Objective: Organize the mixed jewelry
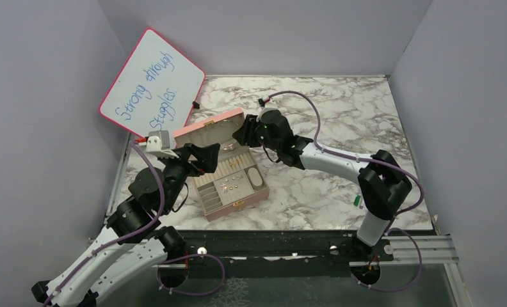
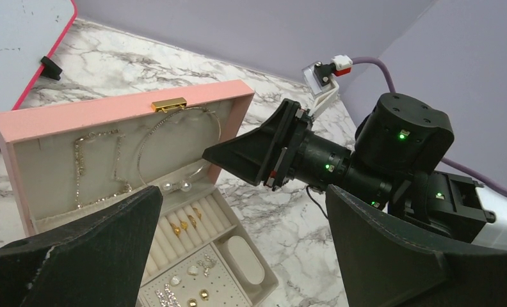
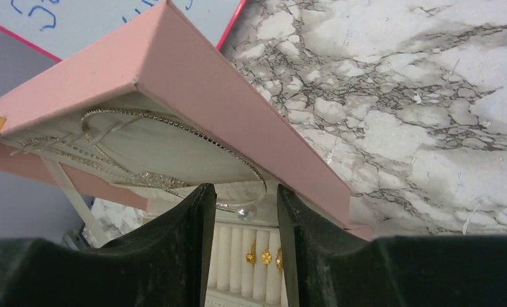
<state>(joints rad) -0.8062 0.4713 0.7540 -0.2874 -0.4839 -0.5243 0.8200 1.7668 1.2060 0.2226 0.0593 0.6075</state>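
Observation:
The pink jewelry box point(image 1: 254, 197) stands open at the table's centre, lid point(image 2: 20, 125) upright. Gold rings point(image 2: 184, 225) sit in its white ring rolls, and gold and pearl studs point(image 2: 196, 297) lie on the dotted pad below. Chains and a pearl-tipped hoop point(image 2: 177, 131) hang inside the lid. My left gripper point(image 2: 238, 256) is wide open and empty above the box's left side. My right gripper point(image 3: 243, 192) is open with a narrow gap, empty, just above the lid's edge; the gold rings point(image 3: 265, 256) show between its fingers. Both grippers also show in the top view, the left gripper point(image 1: 211, 158) and the right gripper point(image 1: 243, 132).
A whiteboard point(image 1: 152, 83) with blue writing leans against the left wall behind the box. A green-and-white pen point(image 1: 358, 201) lies by the right arm's base. An oval white cushion point(image 2: 246, 259) fills the box's right compartment. Grey walls enclose the marble table point(image 1: 340, 121).

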